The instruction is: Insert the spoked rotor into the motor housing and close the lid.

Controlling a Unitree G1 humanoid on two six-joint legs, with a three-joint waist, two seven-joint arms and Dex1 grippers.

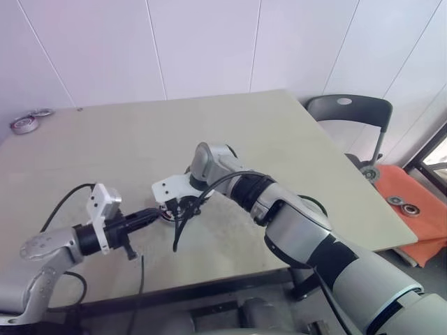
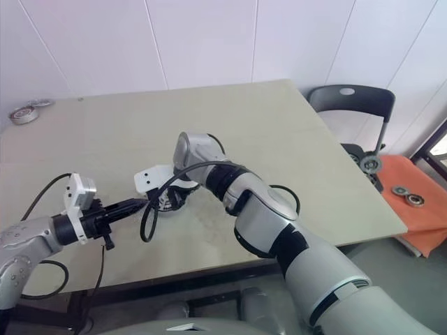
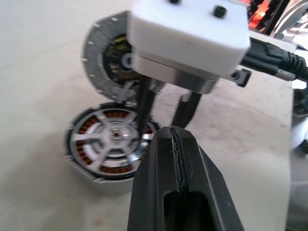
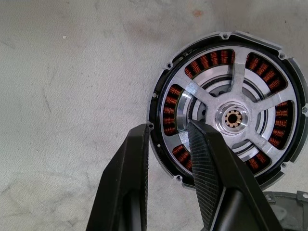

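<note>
The motor housing (image 4: 159, 103) lies flat on the table, dark rim up, copper windings showing. The spoked rotor (image 4: 207, 98) sits inside it, its silver spokes over the windings. My right gripper (image 4: 168, 127) points steeply down over the housing's near rim, open, with one finger outside the rim and the other over the rotor; neither visibly holds anything. Its fingers (image 3: 144, 106) come down onto the rotor (image 3: 103, 130) in the left wrist view. The grey round lid (image 3: 103, 53) lies just beyond the housing. My left gripper (image 1: 150, 216) is shut and empty, its tip close beside the housing.
Two metal rings (image 1: 24, 124) lie at the table's far left corner. A dark chair (image 1: 349, 112) stands off the right side, with an orange surface (image 1: 412, 216) holding bearings past it. The table's front edge runs beneath my left arm.
</note>
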